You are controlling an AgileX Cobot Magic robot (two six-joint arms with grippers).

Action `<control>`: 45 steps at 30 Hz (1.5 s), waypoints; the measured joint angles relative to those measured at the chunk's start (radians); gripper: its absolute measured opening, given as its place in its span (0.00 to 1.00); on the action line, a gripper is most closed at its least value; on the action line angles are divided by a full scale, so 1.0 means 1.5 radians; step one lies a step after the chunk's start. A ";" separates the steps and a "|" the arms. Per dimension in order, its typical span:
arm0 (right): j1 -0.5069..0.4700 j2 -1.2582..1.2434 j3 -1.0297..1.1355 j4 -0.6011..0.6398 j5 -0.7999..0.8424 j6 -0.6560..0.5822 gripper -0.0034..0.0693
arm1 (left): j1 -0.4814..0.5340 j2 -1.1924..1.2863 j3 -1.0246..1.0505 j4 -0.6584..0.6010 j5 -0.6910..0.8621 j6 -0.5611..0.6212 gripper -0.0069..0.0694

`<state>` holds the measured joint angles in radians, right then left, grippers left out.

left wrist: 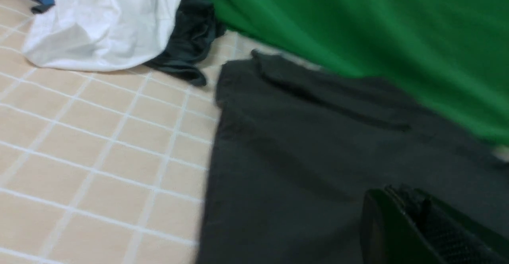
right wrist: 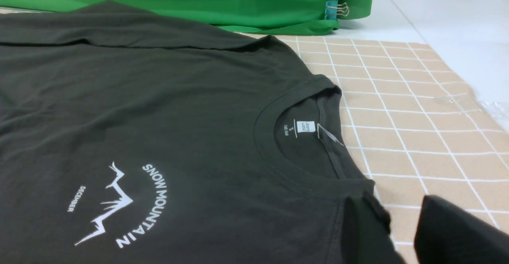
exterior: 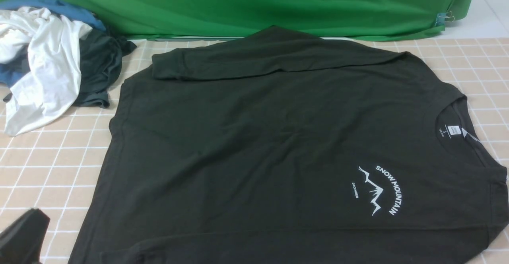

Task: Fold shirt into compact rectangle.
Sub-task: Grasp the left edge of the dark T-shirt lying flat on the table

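A black shirt (exterior: 278, 144) lies flat, print up, across the centre of a beige checked cloth (exterior: 47, 168). Its collar is at right, and one sleeve is folded across its upper edge. At lower left, the left gripper (exterior: 26, 232) is closed on nothing, beside the hem. The right gripper (right wrist: 399, 206), seen only from its wrist, stands partly open and empty by the shoulder. Crumpled clothes (exterior: 43, 57) lie upper left.

Black long-sleeved shirt (exterior: 254, 136), white mountain print: lies flat, front up, on the desk (exterior: 39, 168), collar rightward, far sleeve folded across; near sleeve possibly folded too.
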<state>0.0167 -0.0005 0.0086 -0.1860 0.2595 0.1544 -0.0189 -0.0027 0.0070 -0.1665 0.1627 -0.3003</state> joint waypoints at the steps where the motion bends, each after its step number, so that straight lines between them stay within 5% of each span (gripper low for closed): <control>1: 0.000 0.000 0.000 0.000 0.000 0.000 0.38 | 0.000 0.000 0.000 -0.062 -0.028 -0.015 0.11; 7: 0.000 0.000 0.000 0.000 0.001 0.000 0.38 | 0.000 0.000 0.000 -0.167 -0.192 -0.063 0.11; 13: 0.000 0.000 0.000 0.005 -0.048 0.001 0.38 | 0.000 0.000 -0.002 -0.175 -0.500 -0.200 0.11; 14: 0.000 0.000 0.000 0.047 -0.122 0.028 0.38 | 0.000 -0.001 -0.034 -0.179 -0.530 -0.245 0.11; 18: 0.000 0.000 0.000 0.093 -0.233 0.115 0.38 | 0.000 0.013 -0.162 -0.175 -0.406 -0.248 0.11; 23: -0.001 0.000 0.000 0.108 -0.340 0.162 0.38 | 0.000 0.227 -0.454 -0.103 0.128 -0.155 0.11; 25: -0.001 0.000 0.000 0.108 -0.349 0.164 0.38 | 0.000 0.296 -0.501 -0.099 0.253 -0.128 0.11; 26: -0.001 0.000 0.000 0.109 -0.367 0.183 0.38 | 0.000 0.389 -0.550 -0.098 0.410 -0.064 0.11; 29: -0.001 0.000 0.000 0.110 -0.411 0.214 0.37 | 0.000 0.522 -0.568 -0.098 0.543 0.005 0.11; 35: 0.030 0.049 -0.126 0.050 -0.257 0.348 0.14 | -0.028 0.651 -0.496 -0.064 0.579 0.034 0.11; 42: 0.251 0.309 -0.474 0.028 0.211 0.152 0.10 | -0.124 0.712 -0.369 0.041 0.492 -0.025 0.11; 45: 0.349 0.407 -0.528 0.036 0.289 0.104 0.10 | -0.128 0.736 -0.366 0.111 0.481 -0.079 0.11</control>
<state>0.5402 0.6098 -0.7831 -0.1323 0.6927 0.3104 -0.2109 1.1008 -0.5418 0.0000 0.8835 -0.4190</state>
